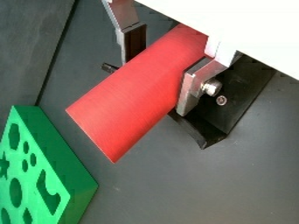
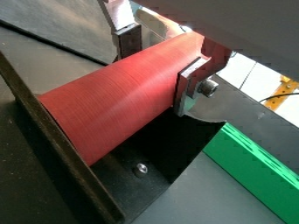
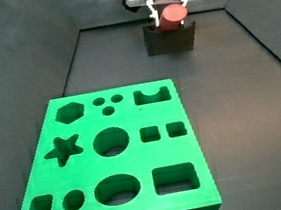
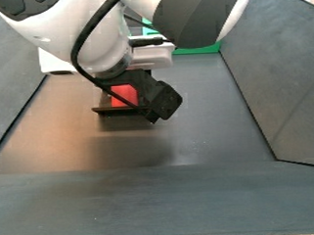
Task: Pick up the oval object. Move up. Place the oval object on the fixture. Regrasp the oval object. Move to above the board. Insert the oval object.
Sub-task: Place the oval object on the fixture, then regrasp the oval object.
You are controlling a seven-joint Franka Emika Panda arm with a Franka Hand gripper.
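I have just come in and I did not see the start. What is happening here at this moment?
A Franka arm is working at the far end of the table. Its gripper is shut on the red oval object, with one finger on each side, right at the dark fixture. The green board lies apart from it, and its holes are all empty, so nothing is inserted yet.

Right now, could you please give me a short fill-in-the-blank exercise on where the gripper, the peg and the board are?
1. The gripper has its fingers closed on the ____ oval object.
2. In a side view, the oval object sits on top of the dark ____.
3. The board is bright ____ and has no peg in its holes.
4. The star-shaped hole is cut into the ____.

Missing words: red; fixture; green; board
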